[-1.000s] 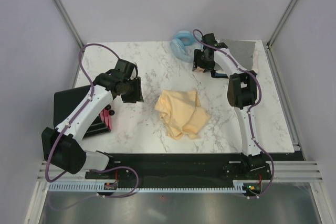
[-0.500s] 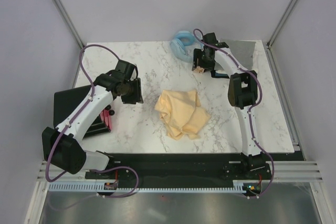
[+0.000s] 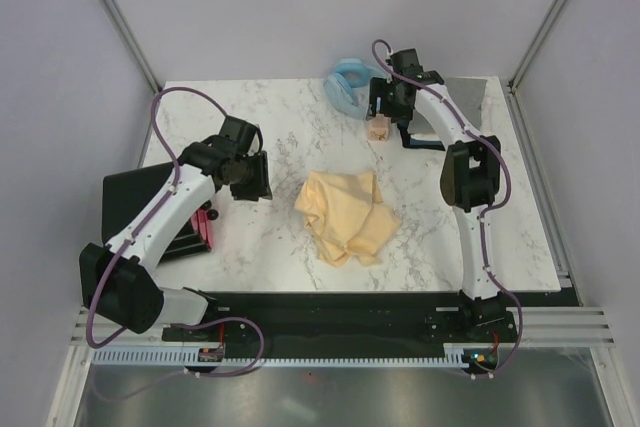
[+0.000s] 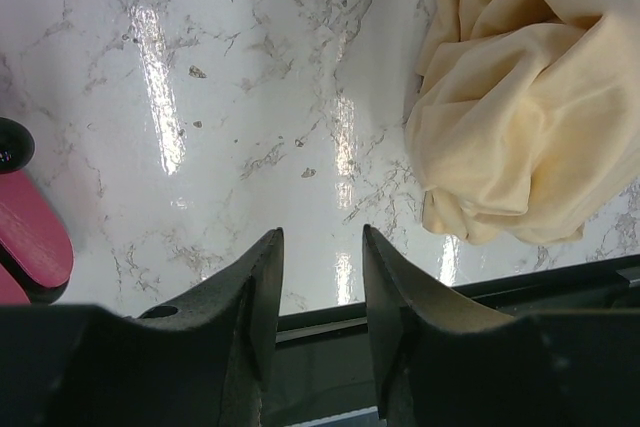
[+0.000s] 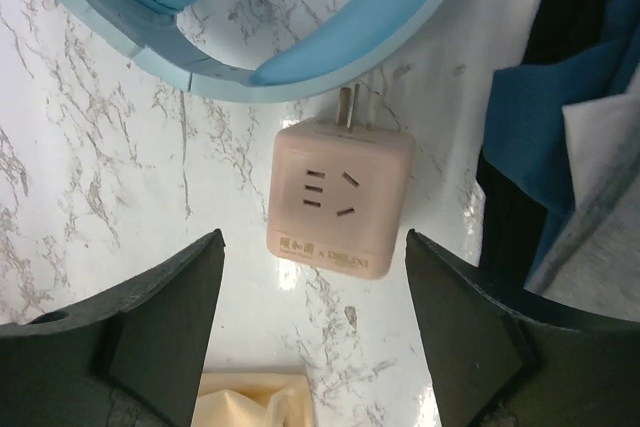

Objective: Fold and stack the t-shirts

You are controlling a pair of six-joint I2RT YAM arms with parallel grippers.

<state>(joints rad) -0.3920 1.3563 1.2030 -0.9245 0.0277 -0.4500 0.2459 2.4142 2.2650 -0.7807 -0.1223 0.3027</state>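
So, two tools, and neither is gripping anything. Our right tool (image 5: pixel 312 242) hangs with its jaws spread wide on either side of one pink plug adapter (image 5: pixel 340 197). The adapter lies flat on the counter (image 5: pixel 120 147) with a gap to each finger.

Just past the adapter's prongs sits one light blue ring (image 5: pixel 300 47). To the right of the adapter is a heap of cloth (image 5: pixel 560 147). We can pick out a blue layer (image 5: pixel 535 112), a grey layer (image 5: pixel 600 237) and something dark, but we can't tell how many t-shirts that makes. From above, the heap is at the far right corner and mostly grey shows.

Our left tool (image 4: pixel 320 237) has its jaws partly apart, with just bare marble between them. One pale yellow-cream t-shirt (image 4: pixel 530 97) lies crumpled near it on the right, not touching. From above it sits mid-counter between the two arms.

One container: a black box (image 3: pixel 135 197) with a pink-red side at the counter's left edge, beside the left arm. We can't tell what's in it.
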